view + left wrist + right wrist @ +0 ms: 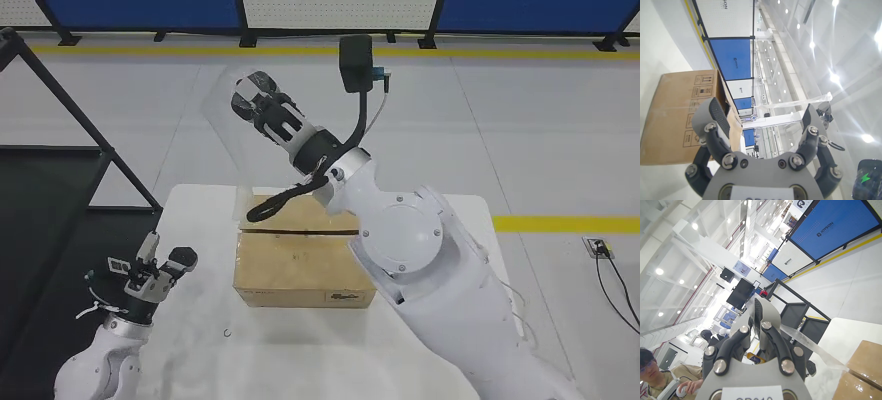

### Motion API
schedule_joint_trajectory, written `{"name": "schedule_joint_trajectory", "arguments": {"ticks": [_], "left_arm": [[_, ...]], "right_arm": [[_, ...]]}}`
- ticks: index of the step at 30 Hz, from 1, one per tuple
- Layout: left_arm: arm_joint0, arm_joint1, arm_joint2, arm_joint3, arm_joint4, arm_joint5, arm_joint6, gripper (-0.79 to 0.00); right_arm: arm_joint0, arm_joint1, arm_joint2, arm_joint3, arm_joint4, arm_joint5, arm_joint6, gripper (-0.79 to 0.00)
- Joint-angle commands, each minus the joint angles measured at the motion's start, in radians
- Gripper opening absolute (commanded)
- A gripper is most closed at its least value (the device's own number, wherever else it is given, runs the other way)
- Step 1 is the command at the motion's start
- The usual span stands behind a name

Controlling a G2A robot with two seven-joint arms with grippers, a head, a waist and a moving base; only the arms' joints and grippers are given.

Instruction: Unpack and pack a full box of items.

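The brown cardboard box [300,265] sits in the middle of the white counter [200,330], with a seam line running across its top. A long strip of clear sealing tape [804,338] goes up from that seam, and its free end is pinched between the closed fingers of the right hand [755,313].

The step in hand seems to be peeling the tape off, so that the box can be opened and unpacked. To do it well, I think the pull should follow the line of the seam and stay slow and even, because a thin clear film can tear or spring back and stick to itself. The box looks light. It may lift or slide under the pull, so it would help to press it down with the other hand.

The right arm is raised high above the far side of the box, with its hand [258,100] pointing up and away from the counter. The left hand [160,265] is low near the left edge of the counter, well apart from the box. Its fingers are spread wide and it holds nothing.
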State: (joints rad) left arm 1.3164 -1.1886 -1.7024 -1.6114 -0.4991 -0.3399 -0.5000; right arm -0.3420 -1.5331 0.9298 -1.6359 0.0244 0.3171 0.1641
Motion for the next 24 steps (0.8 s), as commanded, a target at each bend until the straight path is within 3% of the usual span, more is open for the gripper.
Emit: {"name": "schedule_joint_trajectory", "arguments": {"ticks": [1,5,15,19,24], "left_arm": [[0.002,-0.004,0.022,-0.008,0.034,-0.062,0.026,0.0],[-0.013,-0.013,0.064,-0.012,0.149,-0.204,0.106,0.0],[-0.101,-0.046,0.167,0.114,0.588,-0.534,0.398,0.0],[-0.154,-0.063,0.197,0.181,0.739,-0.618,0.53,0.0],[-0.154,-0.063,0.197,0.181,0.739,-0.618,0.53,0.0]], "right_arm": [[-0.001,-0.004,0.002,-0.003,0.007,0.003,-0.004,-0.785],[-0.001,-0.011,0.006,-0.009,0.016,0.008,-0.004,-0.785],[-0.013,-0.026,0.012,-0.034,0.023,0.008,-0.015,-0.785],[-0.018,-0.032,0.013,-0.036,0.022,0.004,-0.011,-0.785],[-0.018,-0.035,0.013,-0.034,0.023,-0.003,0.002,-0.785]]}}
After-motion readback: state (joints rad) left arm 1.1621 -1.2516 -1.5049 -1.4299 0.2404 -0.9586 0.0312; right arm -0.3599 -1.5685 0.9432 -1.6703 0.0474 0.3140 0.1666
